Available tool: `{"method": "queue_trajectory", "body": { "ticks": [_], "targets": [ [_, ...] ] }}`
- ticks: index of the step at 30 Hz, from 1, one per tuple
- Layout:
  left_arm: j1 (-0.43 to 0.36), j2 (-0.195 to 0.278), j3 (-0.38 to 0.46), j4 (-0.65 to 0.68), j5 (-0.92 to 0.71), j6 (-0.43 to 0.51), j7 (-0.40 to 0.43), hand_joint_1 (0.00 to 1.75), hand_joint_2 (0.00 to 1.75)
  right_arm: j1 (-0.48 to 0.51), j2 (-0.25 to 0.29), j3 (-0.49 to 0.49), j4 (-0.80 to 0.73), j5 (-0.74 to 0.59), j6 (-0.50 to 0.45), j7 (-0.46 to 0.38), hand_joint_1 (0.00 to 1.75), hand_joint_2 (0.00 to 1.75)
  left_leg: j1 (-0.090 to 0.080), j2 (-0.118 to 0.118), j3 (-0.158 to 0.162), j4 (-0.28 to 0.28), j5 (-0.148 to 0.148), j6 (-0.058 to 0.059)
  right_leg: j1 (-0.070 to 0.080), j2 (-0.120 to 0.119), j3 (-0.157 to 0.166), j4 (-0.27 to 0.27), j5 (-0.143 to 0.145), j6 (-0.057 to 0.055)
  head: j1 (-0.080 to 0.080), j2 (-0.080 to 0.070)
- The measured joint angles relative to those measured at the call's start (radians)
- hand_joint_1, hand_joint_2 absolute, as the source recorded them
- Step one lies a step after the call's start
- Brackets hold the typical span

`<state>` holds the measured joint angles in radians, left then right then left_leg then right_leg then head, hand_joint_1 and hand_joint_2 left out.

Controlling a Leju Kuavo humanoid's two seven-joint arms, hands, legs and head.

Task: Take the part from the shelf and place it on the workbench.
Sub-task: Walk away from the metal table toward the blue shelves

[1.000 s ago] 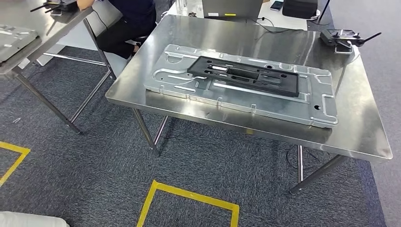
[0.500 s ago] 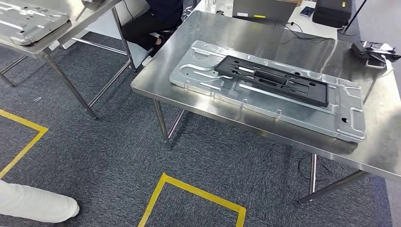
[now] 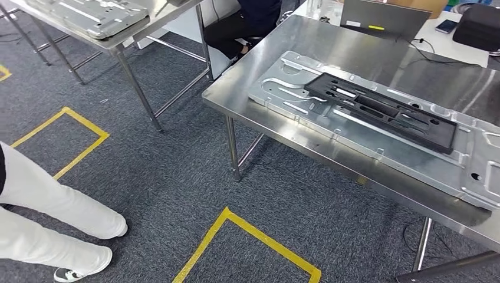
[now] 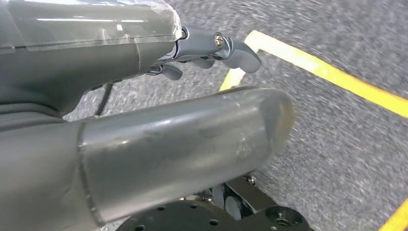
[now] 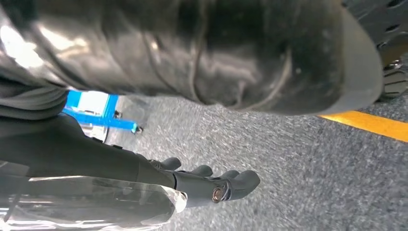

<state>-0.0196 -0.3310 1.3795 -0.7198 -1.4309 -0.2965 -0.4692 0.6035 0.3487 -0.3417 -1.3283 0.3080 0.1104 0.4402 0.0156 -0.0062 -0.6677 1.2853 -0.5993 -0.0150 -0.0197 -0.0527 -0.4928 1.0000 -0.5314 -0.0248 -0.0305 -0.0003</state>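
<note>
Dark grey carpet [image 3: 177, 177] marked with yellow tape squares [image 3: 247, 236] spreads under us, and at eight o'clock a person's white trouser legs [image 3: 47, 206] stand close by. Our left hand [image 4: 211, 50] and right hand [image 5: 211, 185] hang at our sides over that carpet, fingers loosely apart and grasping nothing. From two to four o'clock runs the polished steel workbench [image 3: 330, 41], and on it lies a large stamped silver sheet-metal panel [image 3: 365, 127] with a long black plastic frame [image 3: 383, 109] resting flat on top of it. At eleven o'clock, well apart, a second steel table [image 3: 156, 17] carries another silver stamped sheet-metal part [image 3: 97, 12], lying flat near its edge; we judge this to be the piece to fetch, though no shelf is plain. We expect such a sheet to be stiff, fairly heavy, smooth and sharp at the rim, so we would take it with both hands at opposite long edges. Beyond, at twelve o'clock, a seated person in dark clothes [image 3: 247, 23] and a laptop [image 3: 383, 17] sit.
</note>
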Motion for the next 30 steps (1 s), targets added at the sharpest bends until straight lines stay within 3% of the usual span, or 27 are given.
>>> {"method": "queue_trajectory", "body": {
  "ticks": [2,4,5,7,8,10,12,13,14,15,17,19,21,23,25,27,29,30],
  "targets": [
    [0.002,0.001,0.0,0.0,0.0,0.001,-0.002,0.0,0.0,-0.007,0.0,-0.005,0.006,0.006,0.01,-0.008,0.0,0.0,0.001,0.02,0.073,-0.116,0.058,0.003,0.0,-0.024,0.002,0.001,-0.001,0.003,0.0,0.0],
    [0.0,0.003,0.0,0.0,0.0,0.002,-0.005,0.0,0.0,-0.013,0.0,-0.012,0.012,0.017,0.032,-0.02,0.0,0.0,-0.006,0.057,0.14,-0.24,0.092,0.013,0.005,-0.043,0.005,0.003,-0.005,0.012,0.0,0.0],
    [-0.001,0.004,-0.001,0.0,0.0,0.002,-0.006,0.0,0.0,-0.017,0.0,-0.016,0.015,0.022,0.043,-0.026,0.0,0.0,-0.009,0.068,0.152,-0.268,0.094,0.018,0.007,-0.052,0.006,0.004,-0.006,0.018,0.001,0.0],
    [0.001,0.006,-0.001,0.0,0.001,0.004,-0.007,0.0,0.0,-0.027,0.0,-0.026,0.022,0.034,0.063,-0.034,0.0,0.0,-0.012,0.059,0.147,-0.277,0.094,0.03,0.009,-0.069,0.008,0.004,-0.005,0.03,0.001,0.0],
    [0.003,0.006,0.0,0.0,0.001,0.006,-0.007,0.0,0.0,-0.032,0.0,-0.031,0.026,0.039,0.07,-0.036,0.0,0.0,-0.011,0.051,0.146,-0.28,0.097,0.035,0.008,-0.065,0.009,0.007,-0.008,0.036,0.001,0.0],
    [0.003,0.007,0.0,0.0,0.001,0.008,-0.007,0.0,0.0,-0.038,0.0,-0.039,0.032,0.046,0.081,-0.04,0.0,0.0,-0.006,0.034,0.145,-0.288,0.107,0.05,0.005,-0.022,-0.008,0.051,-0.045,0.044,0.001,0.0],
    [0.0,0.007,0.0,0.0,0.002,0.012,-0.007,0.0,0.0,-0.04,0.0,-0.048,0.042,0.052,0.093,-0.043,0.0,0.0,-0.006,0.016,0.139,-0.289,0.113,0.06,0.004,0.032,-0.063,0.169,-0.115,0.045,0.001,0.0],
    [0.0,0.008,0.0,0.001,0.003,0.013,-0.007,0.0,0.0,-0.041,0.0,-0.052,0.048,0.055,0.099,-0.043,0.0,0.0,-0.008,0.005,0.136,-0.288,0.115,0.062,0.004,0.042,-0.093,0.232,-0.141,0.045,0.001,0.0],
    [0.0,0.008,0.0,0.001,0.004,0.014,-0.007,0.0,0.0,-0.041,0.0,-0.057,0.054,0.06,0.104,-0.043,0.0,0.0,-0.009,-0.008,0.134,-0.287,0.116,0.064,0.005,0.047,-0.114,0.273,-0.149,0.044,0.001,0.0],
    [0.001,0.008,0.0,0.002,0.005,0.015,-0.007,0.0,0.0,-0.042,0.0,-0.061,0.06,0.063,0.107,-0.043,0.0,0.0,-0.01,-0.021,0.133,-0.285,0.116,0.064,0.005,0.049,-0.118,0.279,-0.135,0.043,0.001,0.0],
    [0.001,0.009,0.0,0.002,0.006,0.016,-0.007,0.0,0.0,-0.045,0.0,-0.066,0.068,0.066,0.11,-0.042,0.0,0.0,-0.011,-0.048,0.134,-0.28,0.116,0.063,0.005,0.063,-0.08,0.186,-0.062,0.036,0.001,0.0],
    [-0.001,0.009,0.0,0.003,0.007,0.017,-0.007,0.0,0.0,-0.047,0.0,-0.071,0.074,0.068,0.113,-0.042,0.0,0.0,-0.013,-0.072,0.128,-0.271,0.113,0.057,0.006,0.105,-0.031,0.068,-0.01,0.027,0.001,0.0],
    [-0.001,0.01,0.0,0.004,0.007,0.017,-0.007,0.0,0.0,-0.049,0.0,-0.074,0.078,0.069,0.116,-0.041,0.0,0.0,-0.012,-0.092,0.119,-0.266,0.114,0.046,0.009,0.124,-0.016,0.024,-0.003,0.023,0.001,0.0],
    [0.004,0.011,0.001,0.004,0.007,0.016,-0.007,0.0,0.0,-0.051,0.001,-0.075,0.08,0.07,0.119,-0.038,0.0,0.0,-0.009,-0.104,0.114,-0.265,0.116,0.034,0.008,0.103,-0.013,0.015,0.002,0.015,0.001,0.0],
    [0.006,0.013,0.002,0.004,0.007,0.013,-0.007,0.0,0.0,-0.051,0.002,-0.076,0.081,0.072,0.119,-0.033,0.0,0.0,-0.009,-0.069,0.099,-0.232,0.092,0.023,0.002,0.079,-0.009,0.004,0.009,0.004,0.0,0.0],
    [0.003,0.013,0.002,0.004,0.007,0.007,-0.007,0.0,0.0,-0.049,0.002,-0.076,0.082,0.067,0.097,-0.021,0.0,0.0,-0.006,-0.021,0.05,-0.124,0.026,0.011,0.0,0.051,-0.009,-0.001,0.011,-0.004,-0.002,0.0],
    [0.003,0.013,0.002,0.004,0.007,0.002,-0.006,0.0,0.0,-0.048,0.003,-0.075,0.082,0.055,0.06,-0.007,0.0,0.0,0.0,-0.005,-0.004,-0.008,-0.023,-0.002,0.0,0.021,-0.01,-0.001,0.01,-0.004,-0.002,0.0],
    [0.004,0.013,0.002,0.004,0.007,0.0,-0.006,0.0,0.0,-0.048,0.003,-0.074,0.082,0.049,0.046,-0.003,0.0,0.0,0.003,-0.002,-0.011,0.009,-0.022,-0.007,0.0,0.008,-0.009,0.0,0.008,-0.003,-0.002,0.0]
  ]
}}
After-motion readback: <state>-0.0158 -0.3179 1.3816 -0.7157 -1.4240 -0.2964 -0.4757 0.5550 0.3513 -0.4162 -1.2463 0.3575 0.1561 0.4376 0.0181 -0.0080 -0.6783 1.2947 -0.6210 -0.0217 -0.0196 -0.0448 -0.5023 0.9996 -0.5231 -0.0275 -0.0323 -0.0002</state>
